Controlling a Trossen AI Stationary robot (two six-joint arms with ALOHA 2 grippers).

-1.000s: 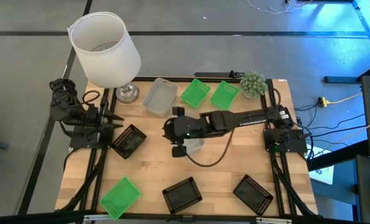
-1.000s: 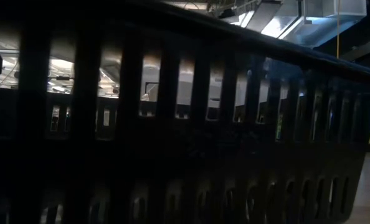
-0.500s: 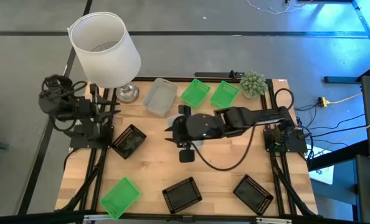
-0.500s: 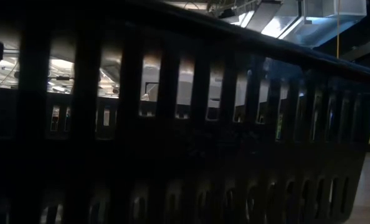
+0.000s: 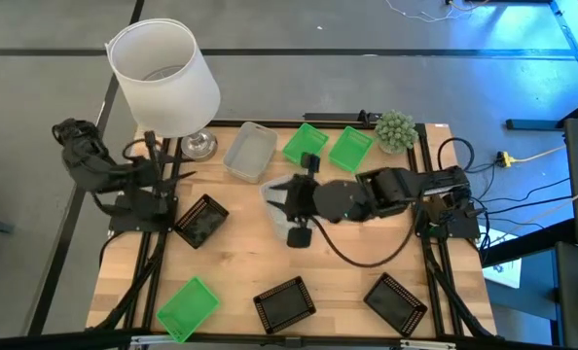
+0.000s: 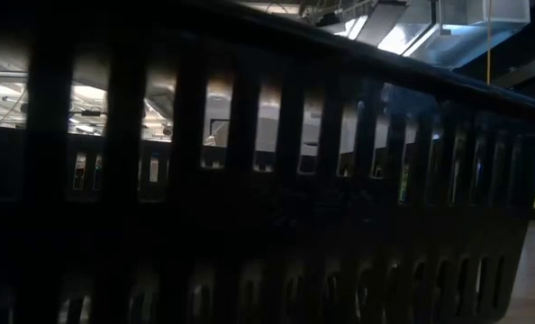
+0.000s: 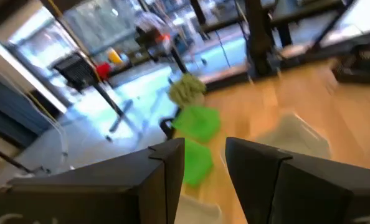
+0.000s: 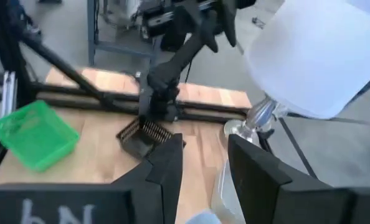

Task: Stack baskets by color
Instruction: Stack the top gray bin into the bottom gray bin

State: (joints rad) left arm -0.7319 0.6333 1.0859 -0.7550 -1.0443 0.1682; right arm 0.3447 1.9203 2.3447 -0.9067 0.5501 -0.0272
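Note:
Baskets lie singly on the wooden table. Two green ones [image 5: 306,144] [image 5: 350,148] are at the far edge and one [image 5: 187,306] at the near left. Black ones lie at the left [image 5: 201,219] and along the near edge [image 5: 284,303] [image 5: 396,301]. One grey-white basket [image 5: 250,151] lies by the lamp foot. Another [image 5: 275,212] lies flat mid-table [image 7: 297,137]. My right gripper [image 5: 277,194] [image 8: 205,146] hangs open high above that one, fingers empty. My left gripper [image 5: 180,173] [image 7: 205,155] is open and empty, drawn back at the left edge.
A white lampshade [image 5: 164,76] on a metal foot [image 5: 199,146] stands at the far left corner. A small green plant [image 5: 396,129] stands at the far right. The low view is blocked by the black basket's mesh wall [image 6: 267,225].
My right gripper has risen and drawn back toward the table's right edge, uncovering the mid-table grey-white basket, which has stayed put. My left gripper has risen, rolled and shifted slightly toward the far edge. Neither has shut or opened.

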